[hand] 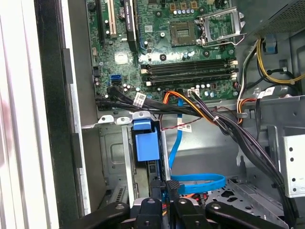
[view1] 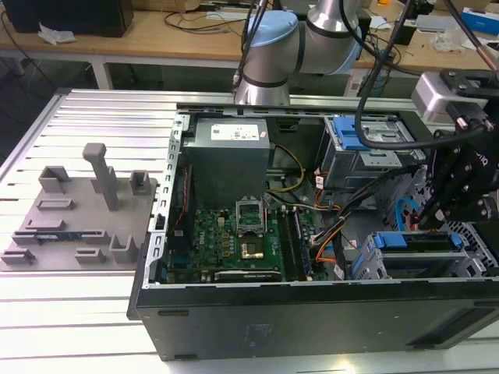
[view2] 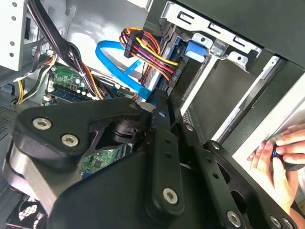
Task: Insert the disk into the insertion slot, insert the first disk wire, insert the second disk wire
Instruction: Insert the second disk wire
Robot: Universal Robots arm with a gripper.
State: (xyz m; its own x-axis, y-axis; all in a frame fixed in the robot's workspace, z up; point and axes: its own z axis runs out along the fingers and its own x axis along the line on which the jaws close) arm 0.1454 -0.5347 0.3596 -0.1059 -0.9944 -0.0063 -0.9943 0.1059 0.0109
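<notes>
The disk sits inside the insertion slot [view1: 366, 265], its blue carrier [view1: 413, 240] showing at the mouth. Both wrist views show that carrier's blue tab [hand: 145, 145] [view2: 198, 50] in the grey bay [hand: 112, 152]. A bundle of red, yellow and black wires [view2: 152, 52] ends in a black plug against the disk's edge. My gripper [view1: 435, 222] hangs just over the bay at the exterior view's right. Its fingers stand close together [hand: 165, 188] [view2: 157, 102] on the end of the flat blue wire [hand: 195, 183] [view2: 114, 62], beside the disk's edge.
The open computer case holds a green motherboard [view1: 242, 234], a grey power supply [view1: 226, 156] and a taller cage with a blue latch [view1: 362, 136]. Black cable bundles [hand: 248, 143] cross near the bay. A person's hand [view2: 281, 157] rests outside the case wall. A grey fixture [view1: 78, 210] lies at the exterior view's left.
</notes>
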